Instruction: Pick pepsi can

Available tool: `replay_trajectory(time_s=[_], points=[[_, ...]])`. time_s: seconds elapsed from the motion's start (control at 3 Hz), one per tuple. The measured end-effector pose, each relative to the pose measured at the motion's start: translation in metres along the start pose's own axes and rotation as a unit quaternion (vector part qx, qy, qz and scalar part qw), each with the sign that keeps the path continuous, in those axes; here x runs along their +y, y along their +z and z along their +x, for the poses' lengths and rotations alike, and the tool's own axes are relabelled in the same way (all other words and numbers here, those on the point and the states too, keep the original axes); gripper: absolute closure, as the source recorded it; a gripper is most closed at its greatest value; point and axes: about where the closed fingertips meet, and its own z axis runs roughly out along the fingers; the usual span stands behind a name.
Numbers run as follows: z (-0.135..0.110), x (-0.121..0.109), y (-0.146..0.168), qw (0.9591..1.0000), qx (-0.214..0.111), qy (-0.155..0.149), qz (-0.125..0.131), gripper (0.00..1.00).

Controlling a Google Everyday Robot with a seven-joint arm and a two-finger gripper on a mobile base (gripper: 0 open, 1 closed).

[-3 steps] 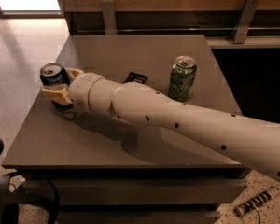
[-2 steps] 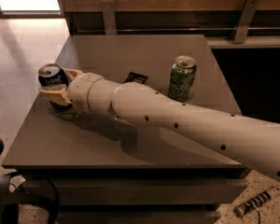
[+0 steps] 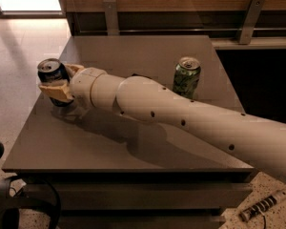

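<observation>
The pepsi can [image 3: 51,74], dark blue with a silver top, is at the table's left edge, held between the tan fingers [image 3: 54,90] of my gripper [image 3: 61,82]. The gripper is shut on the can, which stands slightly tilted, its base just above the grey table [image 3: 86,142] with a shadow under it. My white arm reaches in from the lower right across the table.
A green can [image 3: 186,78] stands upright at the table's back right, just behind my arm. The flat black wrapper is almost wholly hidden behind the arm. A wooden wall with metal brackets [image 3: 111,15] runs along the back. Black cables [image 3: 19,204] lie on the floor at lower left.
The gripper and the pepsi can have risen a little and shifted slightly left. The arm now covers the black wrapper. The green can has not moved.
</observation>
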Motion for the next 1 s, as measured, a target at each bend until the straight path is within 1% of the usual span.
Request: replay_trajectory(time_s=[0.33,0.67,1.0], points=[[-0.04,-0.013,-0.006,0.9991,-0.03,-0.026,-0.016,1.0],[-0.075,-0.025,-0.008,0.9969,-0.053,-0.051,-0.028,1.0],[-0.097,-0.029,-0.008,0.9942,-0.07,-0.073,-0.036,1.0]])
